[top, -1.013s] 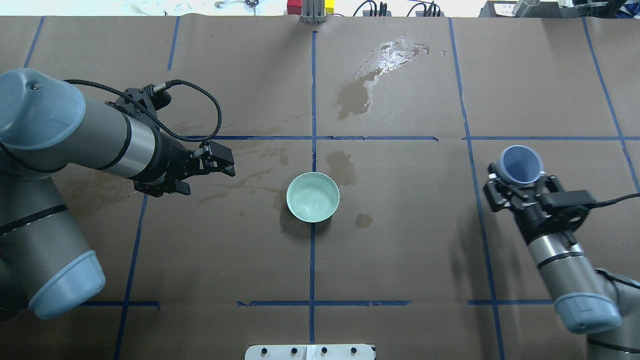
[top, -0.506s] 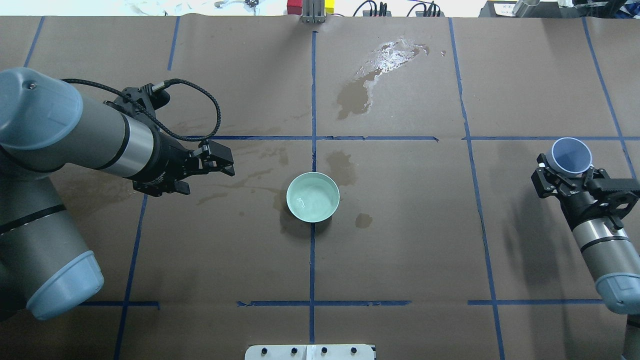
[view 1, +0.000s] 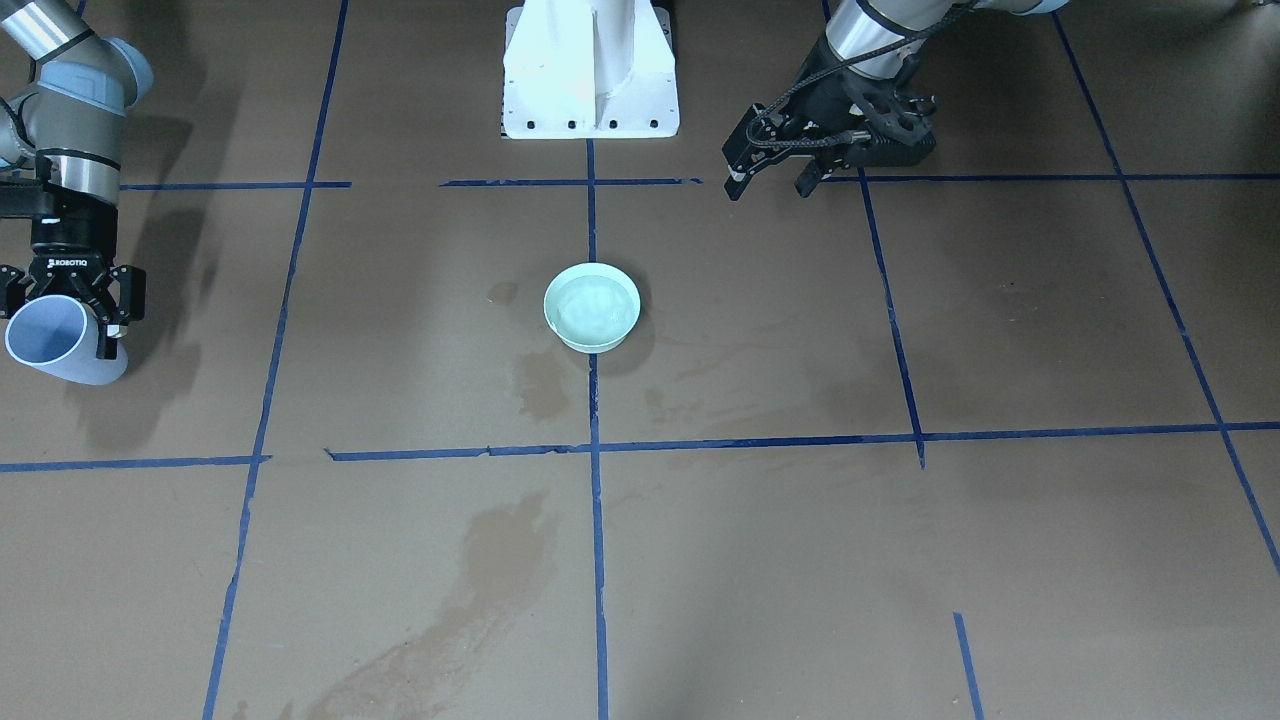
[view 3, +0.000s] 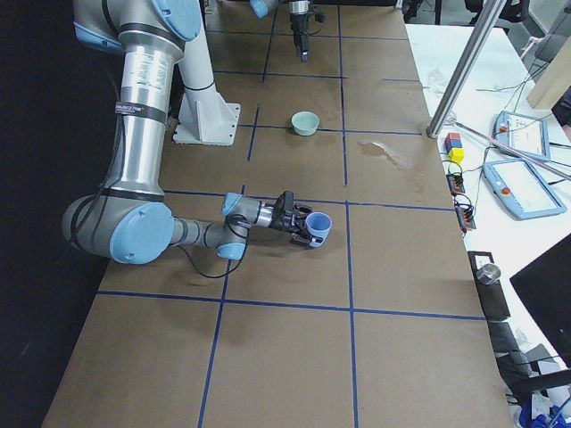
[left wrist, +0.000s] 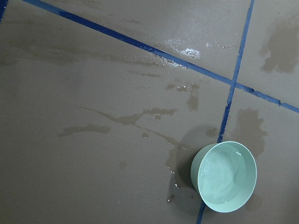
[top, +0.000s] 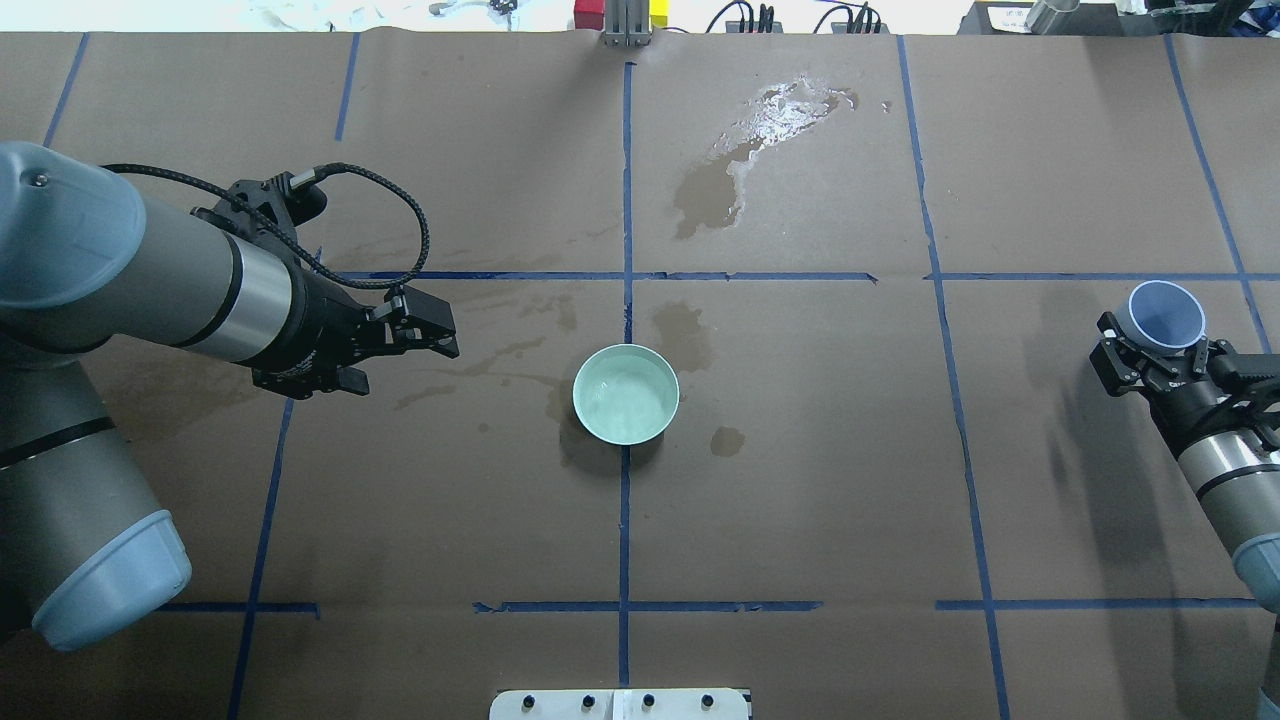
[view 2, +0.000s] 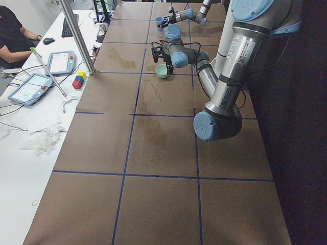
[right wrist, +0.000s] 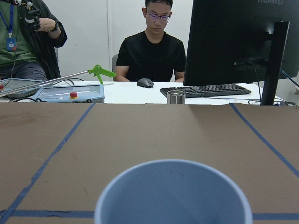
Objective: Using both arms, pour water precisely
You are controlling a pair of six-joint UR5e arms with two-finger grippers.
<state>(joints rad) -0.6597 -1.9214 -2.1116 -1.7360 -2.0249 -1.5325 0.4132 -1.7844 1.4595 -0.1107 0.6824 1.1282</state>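
Observation:
A mint-green bowl (top: 626, 393) (view 1: 591, 307) (left wrist: 224, 176) stands at the table's middle, and the water (top: 625, 400) in it has a glossy rippled surface. My right gripper (top: 1157, 336) (view 1: 65, 315) is shut on a pale blue cup (top: 1165, 313) (view 1: 55, 340) (view 3: 318, 226) (right wrist: 173, 196). It holds the cup tilted, far to the bowl's right, above the table. No stream leaves the cup. My left gripper (top: 450, 340) (view 1: 768, 188) hovers open left of the bowl with nothing between its fingers.
A shiny puddle (top: 780, 110) and brown wet stains (top: 705, 195) mark the paper behind the bowl. The white pedestal (view 1: 590, 70) is at the robot's side. Past the far edge are people, a keyboard (right wrist: 208, 90) and a steel cup (right wrist: 175, 97).
My right arm carried the blue cup further right and away from the bowl. My left gripper stayed about where it was, still open.

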